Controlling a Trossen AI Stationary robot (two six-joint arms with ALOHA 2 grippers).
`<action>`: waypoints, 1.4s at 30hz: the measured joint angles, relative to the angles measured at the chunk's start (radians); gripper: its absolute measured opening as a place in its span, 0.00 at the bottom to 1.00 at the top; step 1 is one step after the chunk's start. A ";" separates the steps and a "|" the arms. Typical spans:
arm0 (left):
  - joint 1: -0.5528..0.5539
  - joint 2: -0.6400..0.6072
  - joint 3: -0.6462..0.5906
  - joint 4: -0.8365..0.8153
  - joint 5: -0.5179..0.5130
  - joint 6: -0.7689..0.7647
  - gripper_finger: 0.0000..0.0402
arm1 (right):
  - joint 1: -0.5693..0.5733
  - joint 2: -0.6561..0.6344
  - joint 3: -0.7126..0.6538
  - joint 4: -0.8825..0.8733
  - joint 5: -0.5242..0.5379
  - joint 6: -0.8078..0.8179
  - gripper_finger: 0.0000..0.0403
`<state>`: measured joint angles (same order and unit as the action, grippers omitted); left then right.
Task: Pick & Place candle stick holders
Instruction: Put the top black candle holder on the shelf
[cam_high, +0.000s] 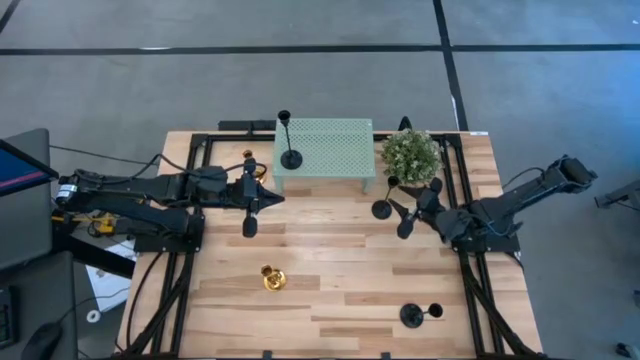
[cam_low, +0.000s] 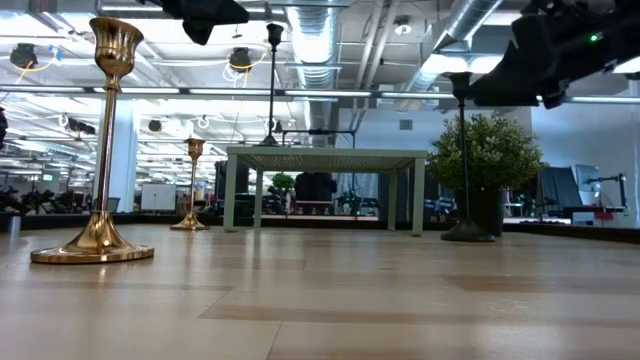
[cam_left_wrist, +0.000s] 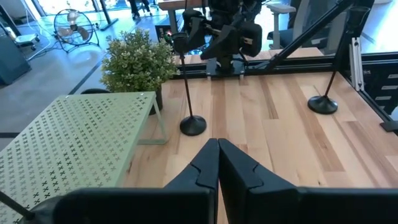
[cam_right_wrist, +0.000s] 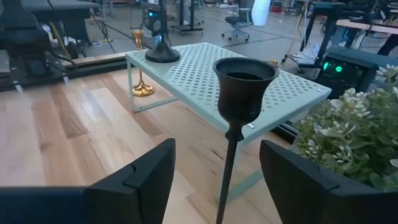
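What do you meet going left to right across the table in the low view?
Tall gold candlestick holder → smaller gold candlestick holder farther back → black candlestick holder on the mint-green perforated stand → black candlestick holder in front of the potted plant.

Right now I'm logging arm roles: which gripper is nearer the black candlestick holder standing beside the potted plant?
Right. The right gripper, open, sits right by that black candlestick holder with its fingers flanking the stem. The left gripper, shut, is across the table beside the green stand.
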<state>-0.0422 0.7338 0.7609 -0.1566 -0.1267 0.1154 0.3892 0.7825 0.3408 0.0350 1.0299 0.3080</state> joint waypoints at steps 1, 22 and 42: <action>0.000 0.000 0.000 0.000 0.000 0.000 0.01 | -0.010 0.007 0.000 0.004 -0.012 0.001 0.56; 0.000 0.021 0.000 -0.001 0.001 -0.027 0.02 | -0.126 0.089 0.000 0.111 -0.043 0.023 0.27; 0.000 0.085 0.000 0.000 0.000 -0.027 0.02 | -0.148 0.089 0.000 0.135 -0.069 0.023 0.04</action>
<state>-0.0422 0.8185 0.7609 -0.1570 -0.1265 0.0887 0.2411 0.8715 0.3408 0.1698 0.9613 0.3311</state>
